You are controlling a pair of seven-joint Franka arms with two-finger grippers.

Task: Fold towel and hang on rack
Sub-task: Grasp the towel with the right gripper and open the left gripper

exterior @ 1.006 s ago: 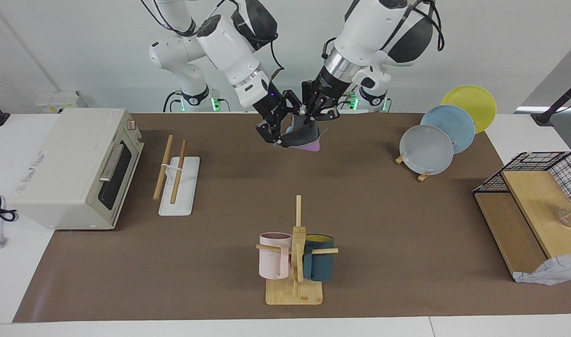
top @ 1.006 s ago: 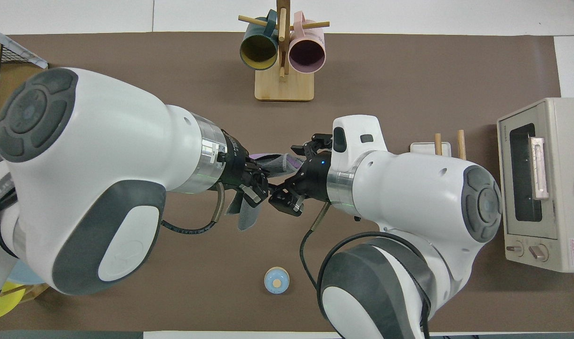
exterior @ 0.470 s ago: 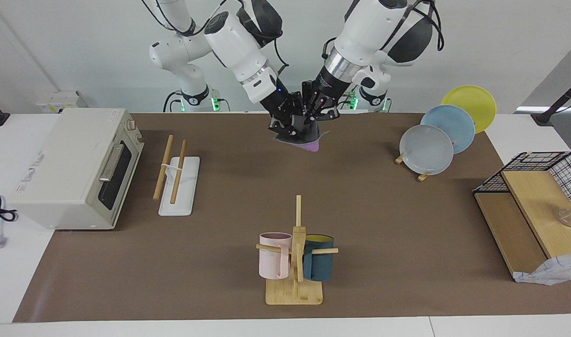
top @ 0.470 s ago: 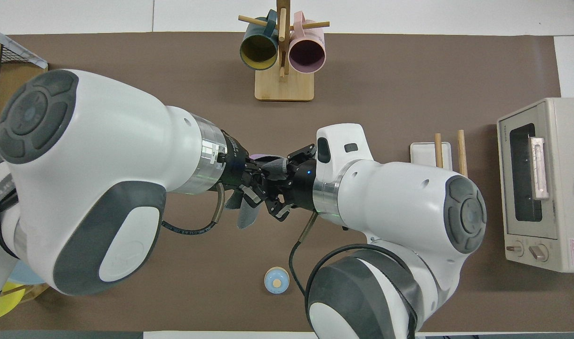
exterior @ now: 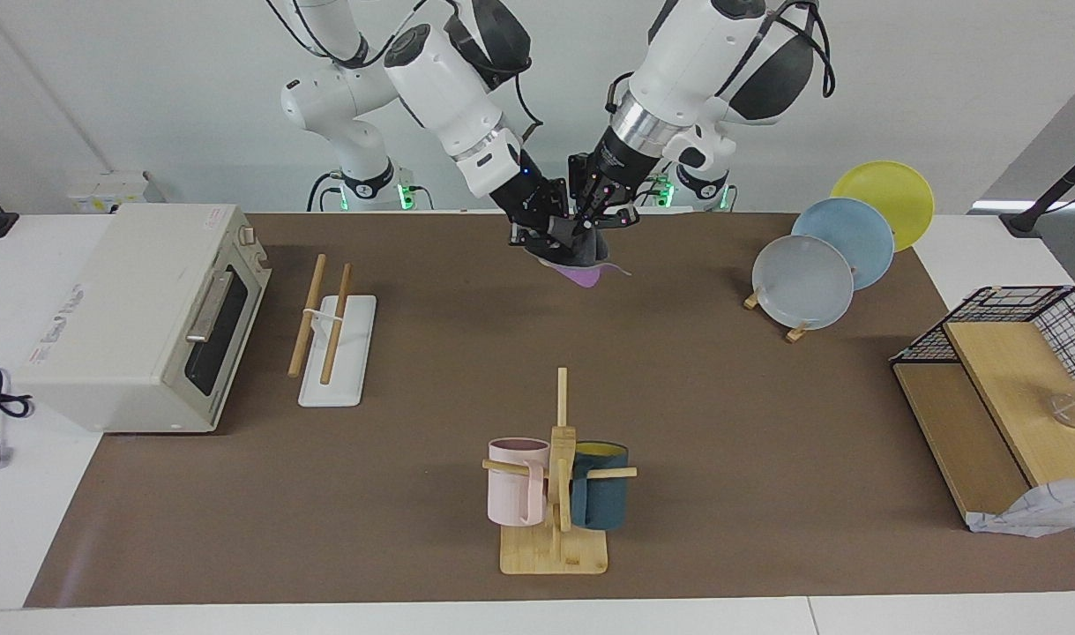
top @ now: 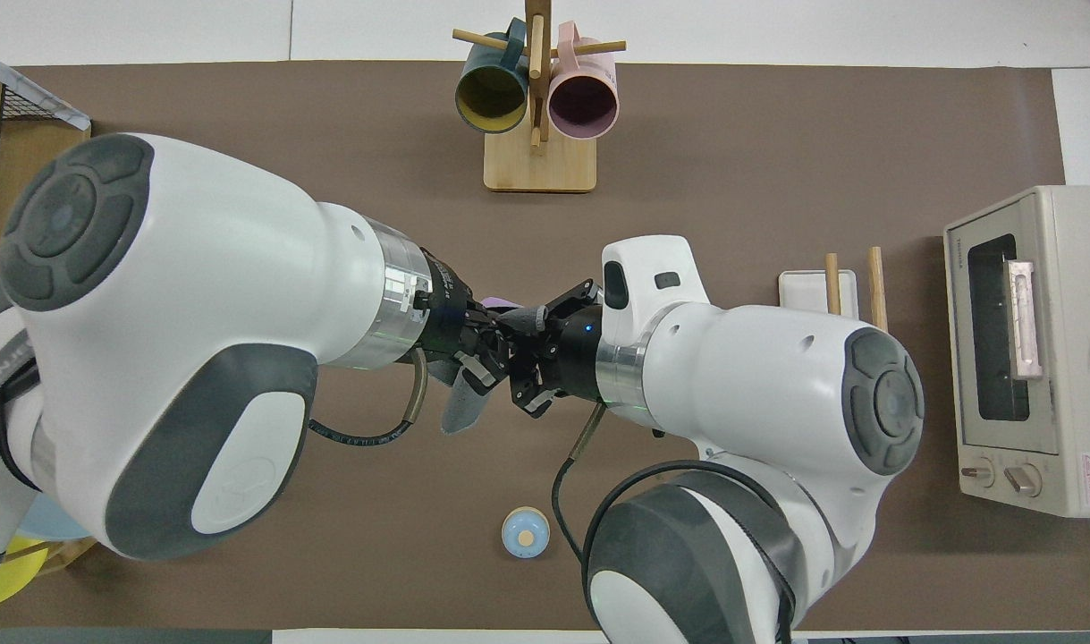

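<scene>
We have both grippers pinched onto the towel [exterior: 578, 258] in mid-air, the left gripper [exterior: 595, 222] and the right gripper [exterior: 548, 231] almost touching each other over the middle of the brown mat [exterior: 731, 423], with the cloth hanging bunched beneath them, grey outside and a purple fold at the bottom. The main risk, as we judge it, is the crowding: the two hands are so close that any pull apart at the wrong angle could knock fingers together or tear one corner free, and a bunched cloth may unfold unevenly and lose its crease. If one grip holds only a thin edge, the towel could slip and drop. The rack [exterior: 332, 332] lies well apart toward the right arm's end, beside the toaster oven [exterior: 140, 313], so the carry must stop short of that oven. The mat between towel and rack looks open; the mug tree [exterior: 556, 483] sits farther from the robots, out of the way.
</scene>
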